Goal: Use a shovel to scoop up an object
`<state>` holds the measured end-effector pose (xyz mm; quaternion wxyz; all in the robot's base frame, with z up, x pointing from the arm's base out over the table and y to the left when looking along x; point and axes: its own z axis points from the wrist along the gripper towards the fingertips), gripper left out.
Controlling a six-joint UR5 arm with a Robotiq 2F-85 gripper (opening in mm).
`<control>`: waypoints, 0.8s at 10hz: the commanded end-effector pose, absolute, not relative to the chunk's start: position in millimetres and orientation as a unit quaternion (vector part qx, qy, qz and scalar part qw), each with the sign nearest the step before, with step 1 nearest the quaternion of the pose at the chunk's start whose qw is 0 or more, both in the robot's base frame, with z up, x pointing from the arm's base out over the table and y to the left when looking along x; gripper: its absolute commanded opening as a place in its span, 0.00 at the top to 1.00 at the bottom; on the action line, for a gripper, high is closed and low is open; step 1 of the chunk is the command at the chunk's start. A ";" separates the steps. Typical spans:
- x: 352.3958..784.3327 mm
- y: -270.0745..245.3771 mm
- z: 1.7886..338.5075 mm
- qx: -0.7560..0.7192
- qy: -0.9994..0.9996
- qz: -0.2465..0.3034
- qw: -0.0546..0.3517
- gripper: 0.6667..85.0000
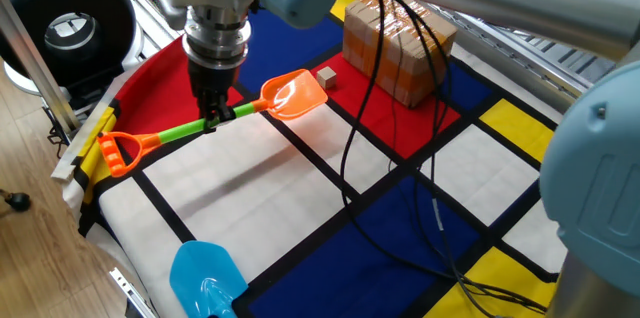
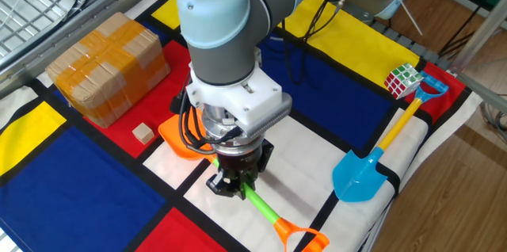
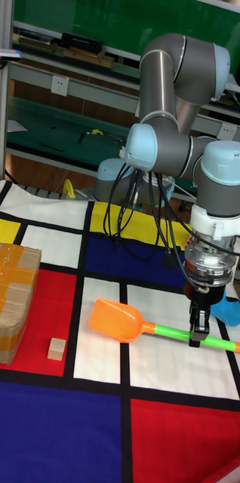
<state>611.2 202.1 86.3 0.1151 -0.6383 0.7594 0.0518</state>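
My gripper (image 1: 213, 118) is shut on the green shaft of the shovel (image 1: 293, 95), roughly at mid-length. The orange blade (image 2: 178, 139) points at the object (image 1: 326, 78), a tiny tan wooden cube on the red patch, and stops a short gap from it. The orange D-loop (image 1: 115, 151) trails behind near the cloth's edge. In the tall fixed view my gripper (image 3: 197, 332) clamps the shaft from above, the blade (image 3: 116, 318) lies to its left, and the object (image 3: 56, 349) sits further left and lower. The cube (image 2: 142, 133) stands apart from the blade.
A big brown taped cardboard box (image 1: 400, 48) stands just behind the cube. A light blue shovel (image 2: 364, 174) and a Rubik's cube (image 2: 402, 80) lie near the cloth's far side. Black cables (image 1: 430, 208) trail across the checked cloth.
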 end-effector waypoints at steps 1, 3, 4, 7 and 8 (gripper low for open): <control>613.7 215.1 90.5 -0.631 0.761 0.069 0.133 1.00; 622.4 229.3 89.0 -0.633 0.757 0.064 0.147 1.00; 622.5 232.3 89.0 -0.635 0.754 0.073 0.149 1.00; 623.8 240.2 92.1 -0.638 0.747 0.088 0.161 1.00; 626.3 234.6 93.0 -0.642 0.744 0.088 0.165 1.00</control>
